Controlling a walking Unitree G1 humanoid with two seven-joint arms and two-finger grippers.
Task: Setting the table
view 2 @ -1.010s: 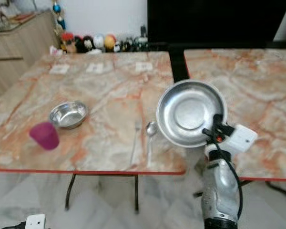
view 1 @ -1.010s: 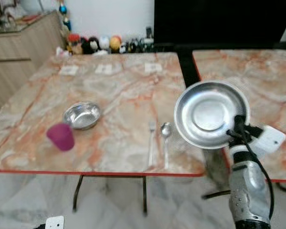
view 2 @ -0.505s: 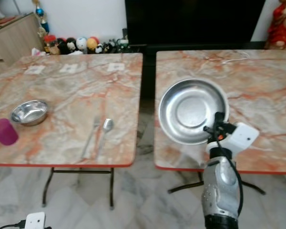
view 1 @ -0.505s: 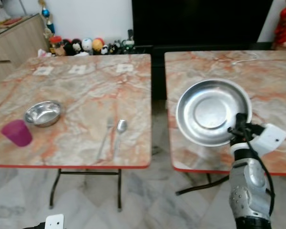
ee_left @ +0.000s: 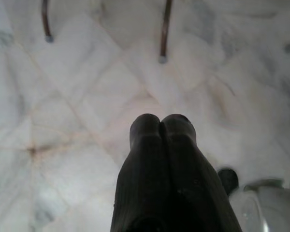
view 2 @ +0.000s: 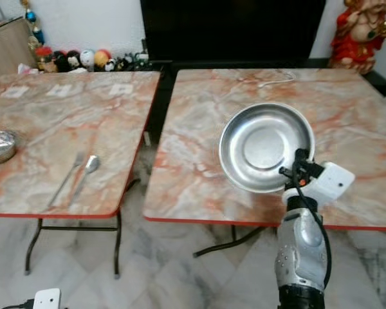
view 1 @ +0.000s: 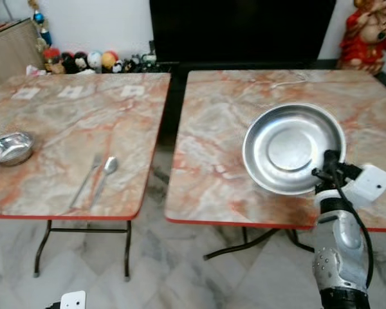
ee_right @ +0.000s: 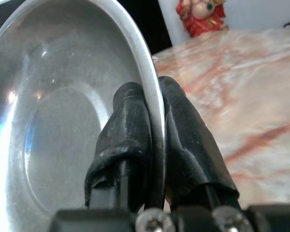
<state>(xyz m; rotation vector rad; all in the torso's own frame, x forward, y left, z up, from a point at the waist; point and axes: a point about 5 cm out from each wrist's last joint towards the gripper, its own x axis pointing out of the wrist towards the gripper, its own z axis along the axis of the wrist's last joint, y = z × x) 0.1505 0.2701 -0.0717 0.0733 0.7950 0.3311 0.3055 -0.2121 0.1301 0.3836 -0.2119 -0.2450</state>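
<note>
Left eye view showed you two marble-patterned surfaces side by side, the left surface (view 1: pixel 64 129) and the right surface (view 1: pixel 231 148), with a dark gap between them and pale tiled floor (view 1: pixel 180 270) below. Behind them stood a large black screen (view 1: pixel 241 29) against the wall, a row of small figurines (view 1: pixel 83 61) to its left and a red statue (view 1: pixel 367 32) at the far right.

Your right hand (view 1: pixel 328 168) was raised above the near part of the right surface and was clamped on the near rim of the steel plate (view 1: pixel 293 147). The plate was tilted, its hollow facing the camera, clear of the surface. In the right wrist view one finger (ee_right: pixel 123 133) lay inside the plate (ee_right: pixel 48 121) and the other outside, with the rim pinched between them.

On the left surface you had a small steel bowl (view 1: pixel 9 147) near the left edge, and a fork (view 1: pixel 87 179) and spoon (view 1: pixel 105 174) lying just beside each other near the front edge. Three small white cards (view 1: pixel 75 92) lay along the far side.

Your left hand (ee_left: pixel 160 126) hung low over the floor, its fingers pressed together with nothing between them.
</note>
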